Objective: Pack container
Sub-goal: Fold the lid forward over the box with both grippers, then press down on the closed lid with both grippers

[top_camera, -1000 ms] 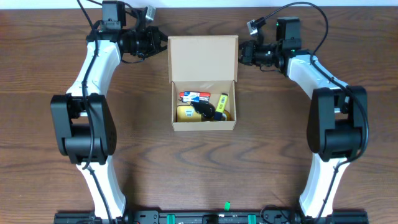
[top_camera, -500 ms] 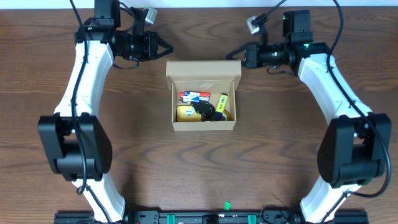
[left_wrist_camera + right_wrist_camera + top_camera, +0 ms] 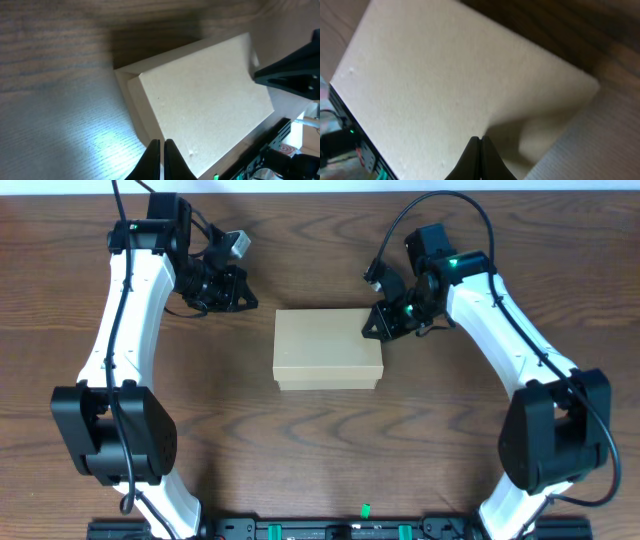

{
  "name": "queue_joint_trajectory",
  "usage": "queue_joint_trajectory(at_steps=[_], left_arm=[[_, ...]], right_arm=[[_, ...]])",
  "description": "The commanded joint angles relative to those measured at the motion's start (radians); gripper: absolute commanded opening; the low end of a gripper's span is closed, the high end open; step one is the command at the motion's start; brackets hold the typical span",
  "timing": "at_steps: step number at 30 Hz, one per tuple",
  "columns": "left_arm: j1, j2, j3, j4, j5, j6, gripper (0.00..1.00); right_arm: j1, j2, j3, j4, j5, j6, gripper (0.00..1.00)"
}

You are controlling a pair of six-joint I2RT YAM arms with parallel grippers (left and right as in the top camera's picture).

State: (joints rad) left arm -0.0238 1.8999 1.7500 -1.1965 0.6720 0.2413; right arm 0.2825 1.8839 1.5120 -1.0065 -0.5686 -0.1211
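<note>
At container [image 3: 328,350] R edge, overhead only: R tool [image 3: 371,330].

Overhead top-down; both wrists near container [image 3: 328,350]

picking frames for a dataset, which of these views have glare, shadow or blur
overhead: sharp and evenly lit, the box casts little shadow; left wrist: bright glare patch on the table, dark shadow behind the box; right wrist: soft and a bit blurred, a shadow on the box beside the shut right claw
</note>
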Motion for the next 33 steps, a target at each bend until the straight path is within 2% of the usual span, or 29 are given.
queue_joint_trajectory(at_steps=[1, 6, 10, 14, 23, 33], left_arm=[[-0.005, -0.039, 0.013, -0.018, -0.025, 0.026, 0.06], [-0.047, -0.114, 0.013, -0.064, -0.035, 0.099, 0.06], [-0.116, -0.168, 0.013, -0.101, -0.140, 0.106, 0.06], [-0.160, -0.171, -0.008, -0.121, -0.148, 0.134, 0.06], [-0.207, -0.171, -0.285, 0.120, -0.113, 0.065, 0.06], [-0.208, -0.171, -0.412, 0.193, -0.096, 0.038, 0.06]], right_arm=[[0.014, -0.069, 0.006, -0.033, 0.065, -0.034, 0.02], [0.025, -0.145, 0.006, -0.109, 0.162, -0.034, 0.02], [0.047, -0.180, 0.006, -0.174, 0.162, -0.034, 0.02], [0.085, -0.180, -0.026, -0.179, 0.166, -0.034, 0.02], [0.125, -0.180, -0.190, -0.061, 0.225, -0.029, 0.01], [0.125, -0.180, -0.200, -0.022, 0.221, -0.029, 0.02]])
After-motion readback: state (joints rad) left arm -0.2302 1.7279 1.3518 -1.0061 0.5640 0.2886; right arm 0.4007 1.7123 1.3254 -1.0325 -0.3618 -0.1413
